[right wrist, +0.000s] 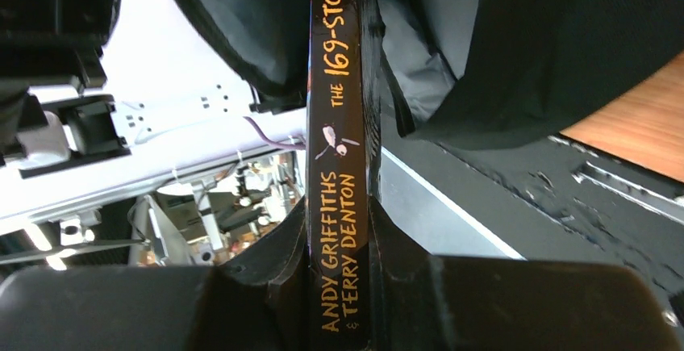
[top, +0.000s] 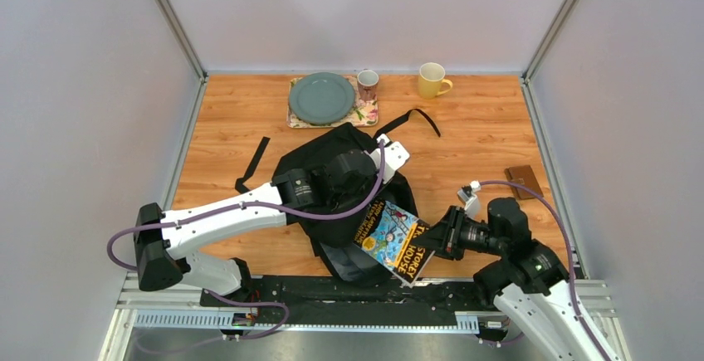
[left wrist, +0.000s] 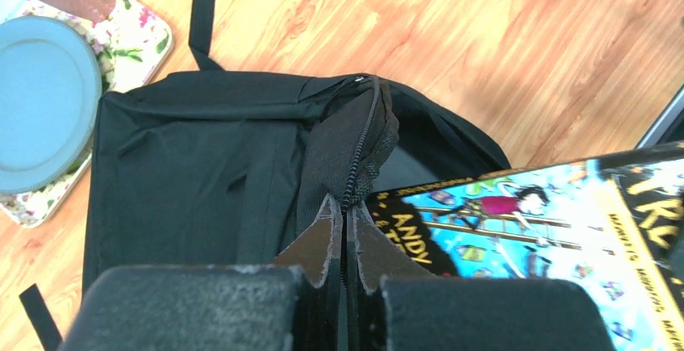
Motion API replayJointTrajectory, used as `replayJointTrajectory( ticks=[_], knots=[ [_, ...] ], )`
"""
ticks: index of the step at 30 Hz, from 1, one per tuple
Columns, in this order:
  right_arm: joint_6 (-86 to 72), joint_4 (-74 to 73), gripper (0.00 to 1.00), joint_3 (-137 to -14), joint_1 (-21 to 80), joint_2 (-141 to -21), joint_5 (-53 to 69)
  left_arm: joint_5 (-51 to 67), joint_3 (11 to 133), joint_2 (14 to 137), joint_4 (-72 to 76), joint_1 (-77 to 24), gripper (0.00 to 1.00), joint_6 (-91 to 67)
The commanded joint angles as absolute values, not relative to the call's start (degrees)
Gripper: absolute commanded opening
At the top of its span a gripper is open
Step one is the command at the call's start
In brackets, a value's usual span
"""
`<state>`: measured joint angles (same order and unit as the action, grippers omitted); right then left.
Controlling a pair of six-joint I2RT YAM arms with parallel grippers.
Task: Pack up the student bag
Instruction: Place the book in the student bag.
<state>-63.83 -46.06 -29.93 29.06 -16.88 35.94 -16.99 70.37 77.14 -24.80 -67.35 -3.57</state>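
The student bag (left wrist: 193,165), soft black fabric with long straps, lies central on the worktop (top: 481,129), mouth gaping. The left fingers (left wrist: 319,246) pinch its zipper edge; the right fingers (right wrist: 270,266) pinch a colourful book (top: 394,241) at that mouth.

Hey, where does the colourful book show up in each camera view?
Top external: book bottom centre, cover up, at the backpack's near edge.
Left wrist: lower right, cover visible.
Right wrist: centre, spine facing the camera.
Shared landmark: the black backpack beside it in all three.
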Motion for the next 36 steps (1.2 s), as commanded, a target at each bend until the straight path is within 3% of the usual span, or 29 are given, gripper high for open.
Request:
replayJointTrajectory(
  ticks=[1,14,28,36],
  knots=[
    [-72.24,-26.46,0.0,-26.72,29.0,-19.33,39.38,-15.38,73.92,77.52,-21.97,-67.24,0.0,-3.52],
    [-87.18,-5.74,0.0,-17.49,29.35,-25.31,34.46,-12.93,74.27,76.47,-18.38,-67.15,0.0,-4.48],
    [-92.55,-1.15,0.0,-20.74,36.11,-37.35,20.66,-0.53,71.9,72.25,-11.69,-67.32,0.0,-4.75],
    [-90.62,3.6,0.0,-24.78,41.31,-45.6,10.47,-2.37,70.14,71.72,-11.78,-67.32,0.0,-5.1]
  ],
)
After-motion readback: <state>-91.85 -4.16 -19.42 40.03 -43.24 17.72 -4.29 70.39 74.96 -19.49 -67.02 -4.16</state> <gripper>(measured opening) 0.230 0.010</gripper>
